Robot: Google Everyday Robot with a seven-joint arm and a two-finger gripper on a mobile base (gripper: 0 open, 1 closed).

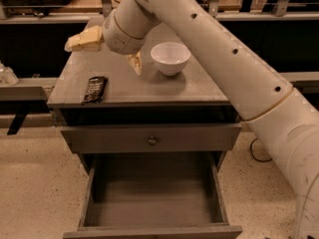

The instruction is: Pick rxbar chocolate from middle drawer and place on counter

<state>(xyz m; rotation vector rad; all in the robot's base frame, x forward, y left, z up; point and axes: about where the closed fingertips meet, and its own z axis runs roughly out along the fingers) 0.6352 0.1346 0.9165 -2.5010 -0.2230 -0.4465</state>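
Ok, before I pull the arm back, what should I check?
1. Bar on counter: ok, lying flat near the front left corner.
2. Gripper released: ok, open and empty, above the counter behind the bar.
3. Drawer emptied: ok, floor bare.
4. Bowl clear of gripper: ok, just to its right, apart.
5. Drawer shut: not ok, pulled out.
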